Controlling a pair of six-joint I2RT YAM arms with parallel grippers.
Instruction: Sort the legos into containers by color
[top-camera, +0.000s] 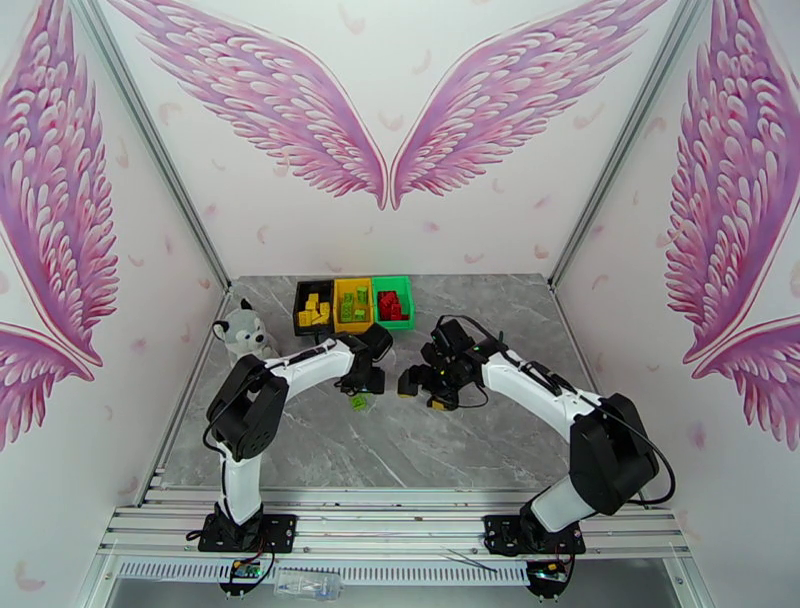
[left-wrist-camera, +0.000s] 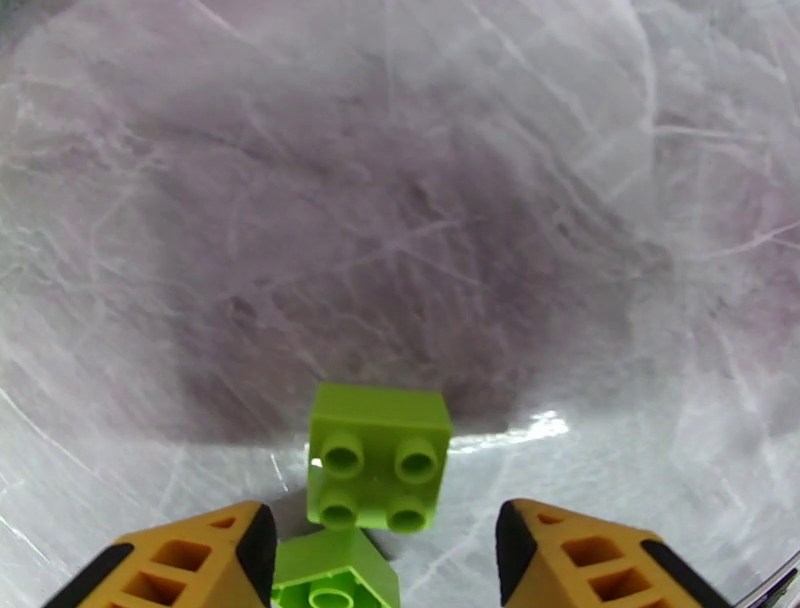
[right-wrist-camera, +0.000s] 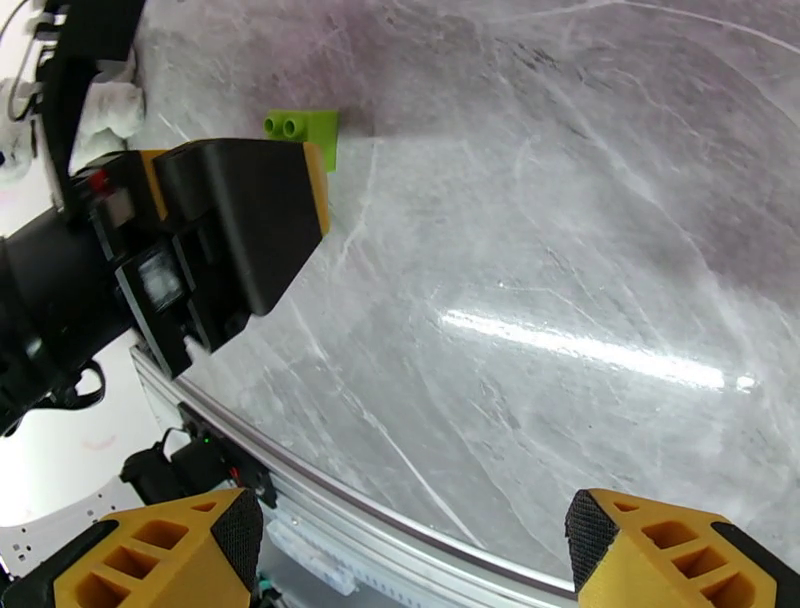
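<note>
**Two green bricks below the spread left claw**

In the left wrist view a light-green 2x2 brick (left-wrist-camera: 378, 460) sits studs-up in the lower middle of the frame. A second green brick (left-wrist-camera: 335, 575) touches its near corner at the bottom edge. The left gripper (left-wrist-camera: 382, 545) hangs over them with its orange, black-tipped fingers apart and nothing between the pads. The right gripper (right-wrist-camera: 415, 530) is likewise spread and empty above bare tabletop (right-wrist-camera: 560, 250).

Each brick is hard, glossy moulded plastic, light and rigid, so it should neither crush nor bend. The smooth side walls could slip or twist if pinched at a corner. The surer hold is probably across two flat opposite sides, below the stud row, with the fingers square to the faces. The neighbouring brick crowds one corner and may get nudged.

The table is polished, grey-veined and marble-patterned, and the bricks would slide on it easily. In the top view's upper middle stand the black bin (top-camera: 301, 300) holding yellow bricks, the yellow bin (top-camera: 339, 292) holding green ones, and the green bin (top-camera: 405, 290) holding red. The green brick likely belongs in the yellow bin.
</note>
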